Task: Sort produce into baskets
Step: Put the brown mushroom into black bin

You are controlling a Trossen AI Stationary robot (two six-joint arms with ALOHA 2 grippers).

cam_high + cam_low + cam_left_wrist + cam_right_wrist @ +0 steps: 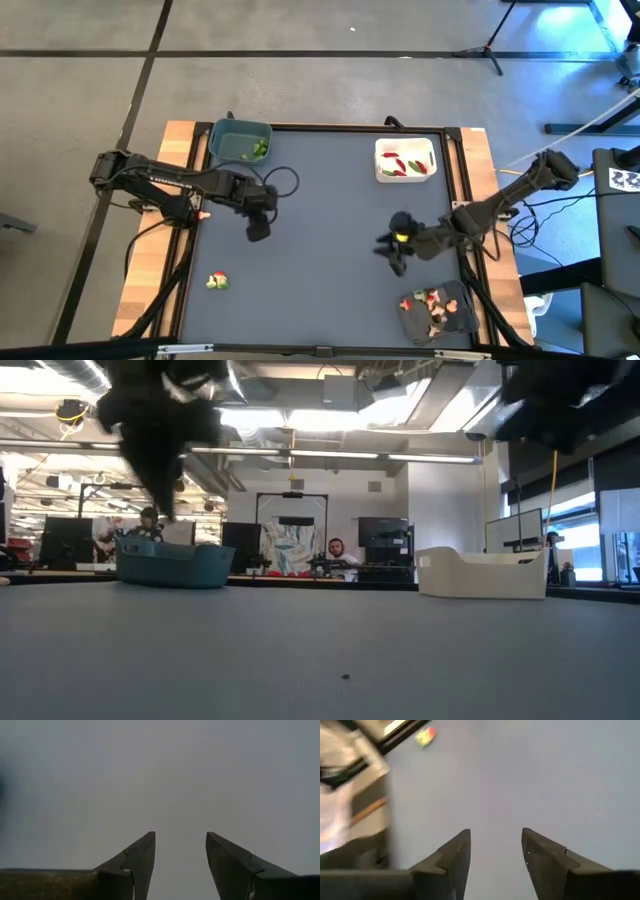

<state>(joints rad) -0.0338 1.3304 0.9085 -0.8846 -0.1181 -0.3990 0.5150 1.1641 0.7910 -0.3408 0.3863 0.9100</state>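
From the high view, the left pincer (258, 232) hangs over bare grey mat, its fingers apart and holding nothing. Well behind it, at the table's far left corner, sits the blue-grey plastic tub (240, 141) with green toy pieces inside. Nearer the front edge, off to the pincer's outer side, lies a small loose cluster of yellow-green and red toy produce (217, 281), touching no basket. The right pincer (397, 262) hovers over open mat, also empty. Just beside it toward the front right corner is the dark grey shallow tray (437, 313) holding pale tan and red bits; well beyond it stands the white plastic tub (405, 160) with red and green pieces.

The low view shows both tubs standing upright on the mat, with both arms as dark shapes overhead and people seated in the room behind.

In the left wrist view, the two dark fingers (137, 862) stand released with only bare mat between them.

In the right wrist view, the fingers (452, 857) are likewise spread and empty; the loose produce appears far off.

By my judgement, sorting is nearly finished. Next, a pincer must travel to the loose cluster, descend around one piece, and close.
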